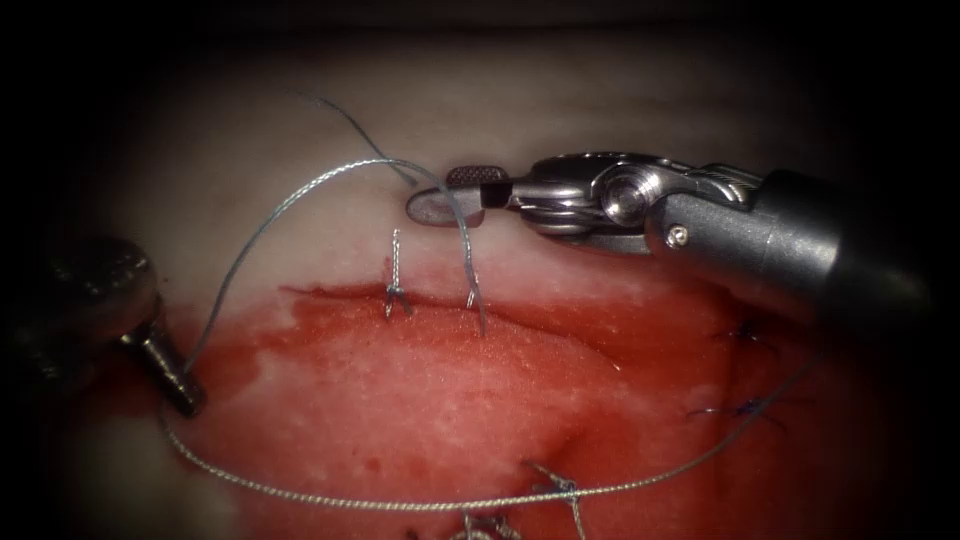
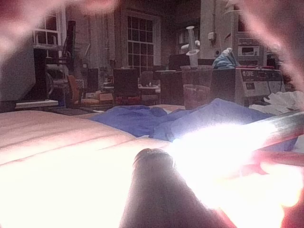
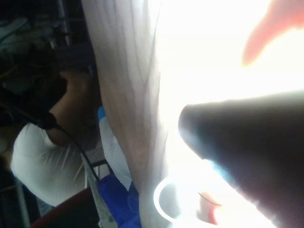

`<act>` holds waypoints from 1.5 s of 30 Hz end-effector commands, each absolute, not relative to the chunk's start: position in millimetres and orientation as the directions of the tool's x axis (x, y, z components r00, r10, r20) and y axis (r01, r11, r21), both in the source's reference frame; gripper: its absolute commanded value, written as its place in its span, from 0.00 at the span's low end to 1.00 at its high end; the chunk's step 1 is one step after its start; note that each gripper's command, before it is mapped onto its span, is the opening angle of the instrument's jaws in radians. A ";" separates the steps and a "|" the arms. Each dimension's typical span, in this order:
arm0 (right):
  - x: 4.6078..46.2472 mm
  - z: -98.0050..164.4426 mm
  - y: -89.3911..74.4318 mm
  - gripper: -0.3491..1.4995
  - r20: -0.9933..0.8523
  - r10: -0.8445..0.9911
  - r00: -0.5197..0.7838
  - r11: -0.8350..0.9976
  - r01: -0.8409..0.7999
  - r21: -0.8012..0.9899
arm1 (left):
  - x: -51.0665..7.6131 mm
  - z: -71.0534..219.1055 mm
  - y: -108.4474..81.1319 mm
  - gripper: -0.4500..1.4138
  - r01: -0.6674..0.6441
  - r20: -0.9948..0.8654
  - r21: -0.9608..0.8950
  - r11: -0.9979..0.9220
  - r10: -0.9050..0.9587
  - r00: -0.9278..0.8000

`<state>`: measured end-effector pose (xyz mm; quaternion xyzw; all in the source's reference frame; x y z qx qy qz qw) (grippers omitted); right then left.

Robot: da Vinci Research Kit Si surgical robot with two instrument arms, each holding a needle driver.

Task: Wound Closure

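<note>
Left tool sits mostly in dark vignette at the endoscope's left edge; jaw state unreadable. Thread sags across the lower frame and rises into the dark at the right. Needle can't be made out. Glare washes out the tissue in both wrist views.

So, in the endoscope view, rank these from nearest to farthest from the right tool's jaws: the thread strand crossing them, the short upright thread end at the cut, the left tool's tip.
1. The thread strand, draped across the open jaws of the right tool.
2. The thread end, below and left of them, at the cut's edge.
3. The left tool, far left, its tip holding thread.
</note>
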<state>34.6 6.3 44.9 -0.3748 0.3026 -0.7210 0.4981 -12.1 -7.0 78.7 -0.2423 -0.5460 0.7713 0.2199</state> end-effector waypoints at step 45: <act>33.3 49.0 3.1 0.37 0.042 -0.892 -0.451 -0.192 0.292 -0.937 | -11.8 78.8 -6.2 0.00 -0.103 -0.121 -0.934 -0.341 0.576 -0.808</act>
